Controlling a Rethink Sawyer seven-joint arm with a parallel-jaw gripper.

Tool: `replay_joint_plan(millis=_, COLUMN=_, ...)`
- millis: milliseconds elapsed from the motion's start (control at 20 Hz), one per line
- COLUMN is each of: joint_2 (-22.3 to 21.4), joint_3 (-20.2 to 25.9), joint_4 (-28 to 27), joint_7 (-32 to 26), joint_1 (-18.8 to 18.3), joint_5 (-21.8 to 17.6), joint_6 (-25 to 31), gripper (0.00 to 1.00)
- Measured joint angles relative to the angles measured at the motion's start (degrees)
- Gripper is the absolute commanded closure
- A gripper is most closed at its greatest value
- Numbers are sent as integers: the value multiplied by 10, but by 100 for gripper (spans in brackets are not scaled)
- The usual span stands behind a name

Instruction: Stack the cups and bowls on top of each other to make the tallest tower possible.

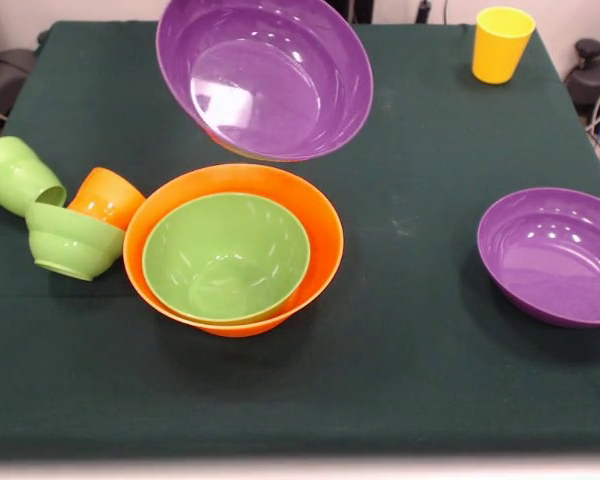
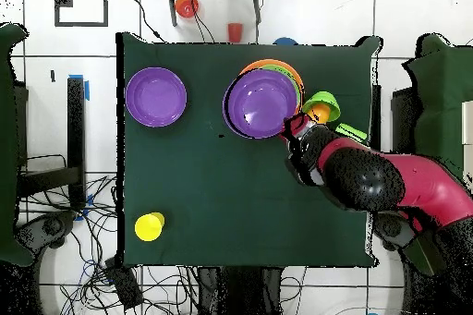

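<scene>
Orange bowl point(image 1: 325, 235) up front, green bowl point(image 1: 226, 256) nested inside.
Your gripper point(image 2: 294, 130) is holding a tilted purple bowl point(image 1: 265, 75) above them.

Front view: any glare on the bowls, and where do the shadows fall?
Front view: white highlights inside the raised purple bowl and the purple bowl on the table; soft shadow under the orange bowl. Overhead view: highlights far weaker; the arm covers cloth.

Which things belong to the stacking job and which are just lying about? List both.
Job: lifted purple bowl, second purple bowl, orange bowl, green bowl inside it, small green bowl, yellow cup, green cup, orange cup.
Lying about: floor cables, blue tape.
</scene>
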Motion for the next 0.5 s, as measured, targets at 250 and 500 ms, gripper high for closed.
replay_joint_plan(millis=250, joint_2=4, joint_3=21, joint_4=-10, joint_7=0, joint_1=-8, joint_5=-25, joint_6=-7, gripper=100)
replay_joint_plan(millis=500, joint_2=23, joint_3=47, joint_4=-25, joint_7=0, joint_1=-26, joint_5=-52, joint_6=-16, gripper=100)
